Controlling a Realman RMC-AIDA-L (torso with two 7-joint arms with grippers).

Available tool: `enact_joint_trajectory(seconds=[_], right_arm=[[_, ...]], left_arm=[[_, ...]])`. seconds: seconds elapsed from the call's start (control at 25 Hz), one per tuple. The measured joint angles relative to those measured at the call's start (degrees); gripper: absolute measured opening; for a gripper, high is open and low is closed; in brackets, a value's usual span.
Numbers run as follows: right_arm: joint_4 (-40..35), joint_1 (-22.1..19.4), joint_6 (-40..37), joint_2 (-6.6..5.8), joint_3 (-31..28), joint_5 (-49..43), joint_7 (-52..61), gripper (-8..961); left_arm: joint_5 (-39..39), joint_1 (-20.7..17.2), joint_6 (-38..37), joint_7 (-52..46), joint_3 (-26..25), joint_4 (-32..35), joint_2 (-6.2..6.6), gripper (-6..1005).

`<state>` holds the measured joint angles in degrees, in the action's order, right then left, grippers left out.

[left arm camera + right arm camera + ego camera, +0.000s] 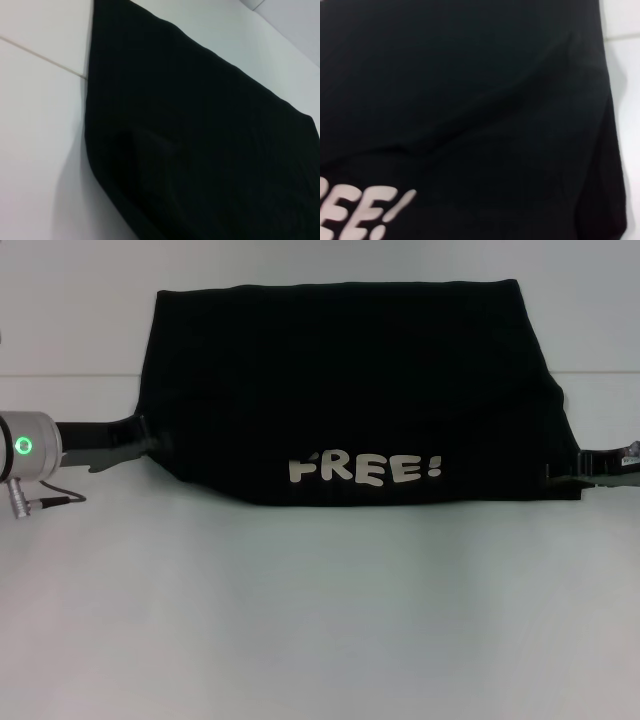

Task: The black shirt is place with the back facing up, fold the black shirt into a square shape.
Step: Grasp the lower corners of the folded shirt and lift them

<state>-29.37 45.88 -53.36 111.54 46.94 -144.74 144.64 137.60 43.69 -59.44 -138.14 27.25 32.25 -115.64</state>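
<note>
The black shirt (340, 370) lies across the far half of the white table, folded over so that a flap with off-white "FREE!" lettering (365, 469) faces up along its near edge. My left gripper (143, 435) is at the flap's near-left corner, shut on the cloth. At the near-right corner, my right gripper (572, 468) is also shut on the cloth. Both corners are drawn out toward the grippers. In the left wrist view the black shirt (200, 125) hangs slightly off the table with a shadow under it. The right wrist view is filled by the black shirt (470, 100) and part of the lettering (360, 210).
The white table (320, 620) stretches toward me from the shirt. A seam line (70, 375) crosses the table behind the arms. A thin grey cable (55, 500) loops from the left wrist onto the table.
</note>
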Motion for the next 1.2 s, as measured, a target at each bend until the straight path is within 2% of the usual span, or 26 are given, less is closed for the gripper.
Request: enact_joint_trajectory(seconds=[0.08, 0.48, 0.8, 1.0, 1.2], right_arm=[[0.15, 0.57, 0.05, 0.02, 0.16, -1.64, 0.95, 724], [-0.25, 0.74, -0.18, 0.04, -0.28, -1.88, 1.11, 282], [-0.31, 0.51, -0.75, -0.15, -0.3, -1.82, 1.15, 64], [-4.73, -1.54, -8.1, -0.62, -0.88, -2.14, 1.48, 56], [-13.79, -6.6, -19.38, -0.75, -0.98, -3.29, 3.91, 54]], left_arm=[[-0.14, 0.02, 0.06, 0.03, -0.01, 0.0, -0.01, 0], [-0.14, 0.08, 0.13, 0.07, -0.06, 0.0, -0.03, 0], [-0.14, 0.08, -0.18, 0.07, 0.17, 0.0, -0.02, 0], [1.29, 0.08, -6.41, -0.08, 1.84, 1.02, 0.64, 0], [6.87, -0.1, -18.82, -1.36, 1.5, 3.67, 2.04, 0]])
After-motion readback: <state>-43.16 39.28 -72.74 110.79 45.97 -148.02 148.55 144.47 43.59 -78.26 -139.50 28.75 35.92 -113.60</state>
